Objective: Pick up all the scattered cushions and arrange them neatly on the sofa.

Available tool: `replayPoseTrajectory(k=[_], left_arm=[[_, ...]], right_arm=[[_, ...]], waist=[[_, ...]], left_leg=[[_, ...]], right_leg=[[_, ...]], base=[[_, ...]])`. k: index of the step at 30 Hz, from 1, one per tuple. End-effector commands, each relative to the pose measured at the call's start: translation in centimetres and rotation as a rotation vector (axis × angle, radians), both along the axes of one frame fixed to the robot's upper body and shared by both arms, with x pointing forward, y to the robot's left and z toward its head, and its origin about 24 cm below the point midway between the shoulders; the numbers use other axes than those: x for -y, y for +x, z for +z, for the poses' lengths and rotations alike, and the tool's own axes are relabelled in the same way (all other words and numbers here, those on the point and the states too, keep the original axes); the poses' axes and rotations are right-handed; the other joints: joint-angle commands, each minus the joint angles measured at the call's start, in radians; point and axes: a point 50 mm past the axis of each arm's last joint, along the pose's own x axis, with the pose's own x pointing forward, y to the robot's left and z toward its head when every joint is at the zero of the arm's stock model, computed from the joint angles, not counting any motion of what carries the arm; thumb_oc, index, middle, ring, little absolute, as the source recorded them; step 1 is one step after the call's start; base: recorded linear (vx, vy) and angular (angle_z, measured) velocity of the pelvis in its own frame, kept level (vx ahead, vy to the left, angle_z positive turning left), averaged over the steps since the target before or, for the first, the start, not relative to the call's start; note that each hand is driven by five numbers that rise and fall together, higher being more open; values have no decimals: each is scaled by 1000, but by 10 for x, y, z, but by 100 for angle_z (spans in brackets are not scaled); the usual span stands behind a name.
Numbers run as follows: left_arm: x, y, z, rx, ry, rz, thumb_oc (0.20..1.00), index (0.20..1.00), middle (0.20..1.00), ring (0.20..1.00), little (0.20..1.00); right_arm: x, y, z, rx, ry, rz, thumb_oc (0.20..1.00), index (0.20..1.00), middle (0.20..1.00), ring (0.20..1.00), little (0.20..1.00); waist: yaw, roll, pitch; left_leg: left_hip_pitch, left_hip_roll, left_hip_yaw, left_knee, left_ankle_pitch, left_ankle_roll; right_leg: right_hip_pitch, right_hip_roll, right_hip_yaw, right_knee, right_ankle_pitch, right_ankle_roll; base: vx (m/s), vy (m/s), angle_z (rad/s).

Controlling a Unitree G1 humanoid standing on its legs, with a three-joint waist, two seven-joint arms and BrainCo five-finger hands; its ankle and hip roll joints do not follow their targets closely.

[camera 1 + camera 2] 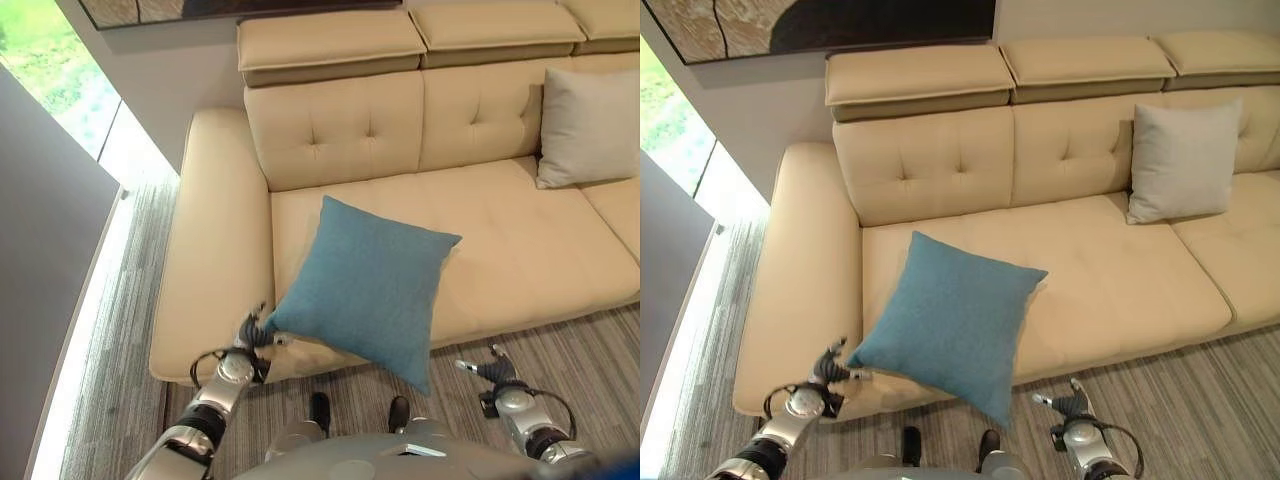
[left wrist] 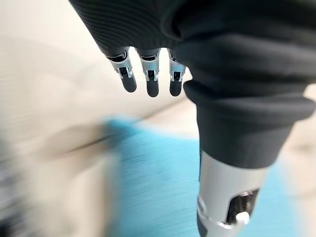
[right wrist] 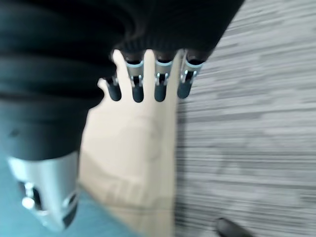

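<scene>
The left hand (image 1: 254, 334) is open above the lower left corner of the blue cushion (image 1: 366, 285); its wrist view is showing the fingers (image 2: 149, 79) hanging straight, not curled round the cloth. The cushion is tilting over the front edge of the sofa (image 1: 205, 240), one corner pointing down over the striped rug (image 1: 1200, 400). A grey cushion (image 1: 1183, 160) is leaning on the backrest. The right eye view is showing a dark picture (image 1: 830, 25) on the wall. The right hand (image 1: 494, 368) is hanging relaxed and empty over the rug.
</scene>
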Motion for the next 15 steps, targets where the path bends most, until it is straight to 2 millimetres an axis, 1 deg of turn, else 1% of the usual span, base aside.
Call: replayPoseTrajectory(k=[1, 2, 4, 6, 7, 8, 10, 11, 12, 13, 15], left_arm=[[-4, 12, 23, 157, -10, 21, 1000, 1000, 1000, 1000, 1000], [-3, 15, 28, 177, 8, 4, 1000, 1000, 1000, 1000, 1000], [-1, 20, 31, 187, 26, 1, 1000, 1000, 1000, 1000, 1000], [2, 30, 36, 209, 56, -9, 1000, 1000, 1000, 1000, 1000], [4, 37, 40, 224, 73, -12, 1000, 1000, 1000, 1000, 1000], [9, 53, 51, 262, 96, -17, 1000, 1000, 1000, 1000, 1000], [11, 68, 57, 279, 123, -9, 1000, 1000, 1000, 1000, 1000], [13, 80, 64, 291, 136, 5, 1000, 1000, 1000, 1000, 1000], [13, 89, 71, 311, 148, 12, 1000, 1000, 1000, 1000, 1000], [12, 100, 80, 331, 160, 28, 1000, 1000, 1000, 1000, 1000], [10, 111, 91, 351, 169, 49, 1000, 1000, 1000, 1000, 1000]], right_arm=[[9, 15, 14, 88, -53, 18, 1000, 1000, 1000, 1000, 1000], [7, 20, 17, 106, -57, 36, 1000, 1000, 1000, 1000, 1000], [5, 26, 21, 127, -63, 51, 1000, 1000, 1000, 1000, 1000], [3, 34, 26, 155, -65, 59, 1000, 1000, 1000, 1000, 1000], [0, 43, 31, 185, -67, 65, 1000, 1000, 1000, 1000, 1000], [-4, 59, 42, 236, -72, 77, 1000, 1000, 1000, 1000, 1000], [-11, 78, 55, 298, -73, 98, 1000, 1000, 1000, 1000, 1000], [-19, 94, 67, 359, -70, 115, 1000, 1000, 1000, 1000, 1000], [-24, 104, 77, 402, -70, 120, 1000, 1000, 1000, 1000, 1000], [-30, 119, 90, 464, -63, 122, 1000, 1000, 1000, 1000, 1000], [-39, 132, 103, 514, -57, 134, 1000, 1000, 1000, 1000, 1000]], waist=[[8, -43, -5], [5, -43, -3], [0, -41, 2], [-5, -39, 18], [-9, -39, 31], [-17, -40, 57], [-24, -42, 74], [-32, -47, 89], [-37, -51, 102], [-46, -57, 112], [-51, -63, 120]], left_leg=[[-31, 17, -2, 36, -65, -56], [-28, 15, 1, 29, -64, -56], [-30, 14, 8, 24, -64, -57], [-43, 16, 13, 25, -62, -56], [-65, 18, 15, 30, -60, -57], [-115, 20, 19, 47, -54, -58], [-167, 24, 27, 66, -49, -59], [-218, 23, 33, 87, -43, -59], [-253, 21, 35, 105, -39, -60], [-303, 19, 36, 130, -35, -62], [-349, 18, 39, 157, -38, -63]], right_leg=[[23, -58, 22, -50, 28, 102], [20, -62, 25, -57, 33, 106], [14, -65, 23, -59, 37, 109], [-7, -67, 28, -59, 44, 111], [-32, -69, 31, -55, 49, 112], [-81, -73, 37, -46, 61, 113], [-136, -74, 46, -34, 75, 110], [-181, -73, 50, -25, 86, 106], [-210, -75, 52, -18, 93, 105], [-252, -78, 57, -10, 106, 103], [-292, -79, 61, -1, 115, 103]], base=[[30, 46, -3], [25, 32, -2], [-16, 26, 0], [-90, 16, -7], [-233, 21, -12], [-251, 34, -18], [-200, 48, -29], [-168, 50, -30], [-169, 54, -26], [-119, 46, -22], [-78, 46, -10]])
